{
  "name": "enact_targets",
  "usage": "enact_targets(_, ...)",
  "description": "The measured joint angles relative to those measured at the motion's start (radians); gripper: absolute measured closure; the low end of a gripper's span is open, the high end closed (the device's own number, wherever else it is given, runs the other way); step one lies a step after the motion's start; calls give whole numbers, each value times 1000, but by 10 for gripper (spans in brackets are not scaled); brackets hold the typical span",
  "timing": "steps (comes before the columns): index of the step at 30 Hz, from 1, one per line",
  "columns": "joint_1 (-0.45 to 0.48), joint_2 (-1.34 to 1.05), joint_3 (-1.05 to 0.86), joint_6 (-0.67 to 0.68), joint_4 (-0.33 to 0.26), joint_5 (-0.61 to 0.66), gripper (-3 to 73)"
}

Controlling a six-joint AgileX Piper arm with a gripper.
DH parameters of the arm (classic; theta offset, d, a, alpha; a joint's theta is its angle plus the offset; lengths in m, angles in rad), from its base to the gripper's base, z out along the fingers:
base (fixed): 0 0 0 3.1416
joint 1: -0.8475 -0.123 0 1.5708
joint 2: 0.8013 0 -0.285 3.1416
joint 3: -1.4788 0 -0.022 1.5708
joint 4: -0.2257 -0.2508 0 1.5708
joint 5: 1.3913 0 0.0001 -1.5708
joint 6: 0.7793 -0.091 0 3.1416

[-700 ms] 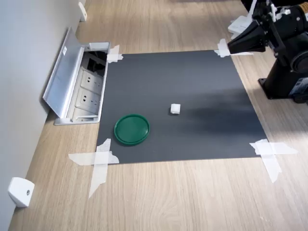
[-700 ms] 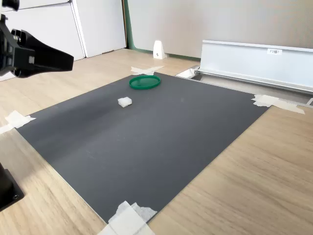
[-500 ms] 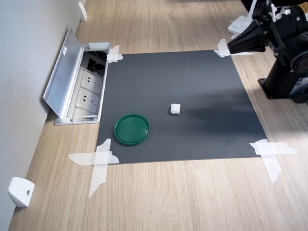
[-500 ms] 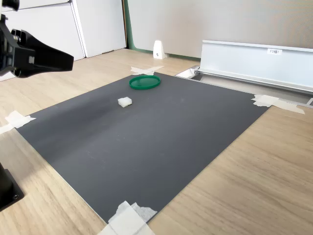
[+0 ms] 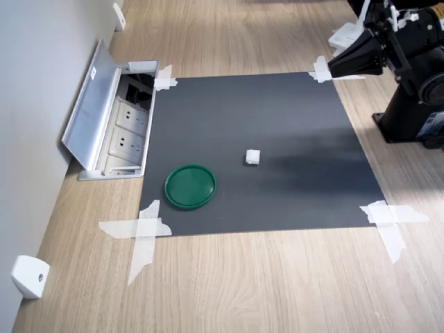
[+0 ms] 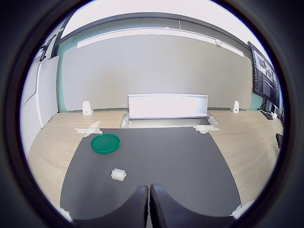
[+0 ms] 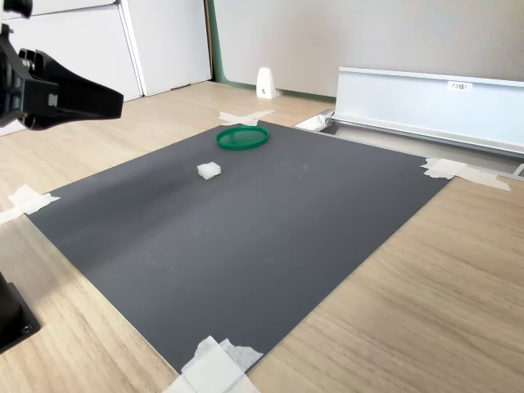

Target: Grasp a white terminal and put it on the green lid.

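White terminal: tiny block, resting on dark mat. Green lid: flat round disc, nearby, apart.

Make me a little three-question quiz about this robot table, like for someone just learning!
1. True or false: the white terminal lies on the green lid.
2. The pincer is: A) shut and empty, B) shut on the terminal, C) wide open.
3. Fill in: the terminal and lid both rest on the dark ____.

Key: 1 false, they lie apart. 2 A, the fingers meet with nothing between in the wrist view. 3 mat.
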Motion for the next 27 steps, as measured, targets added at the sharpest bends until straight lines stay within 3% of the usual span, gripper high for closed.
enact_targets(10,0,21,3,0,0,-4,703)
enact_targets(14,0,167,41,14,0,-1,703)
enact_targets(21,0,444,181,185,-4,13,703)
enact_targets(27,0,645,333,256,-57,127,703)
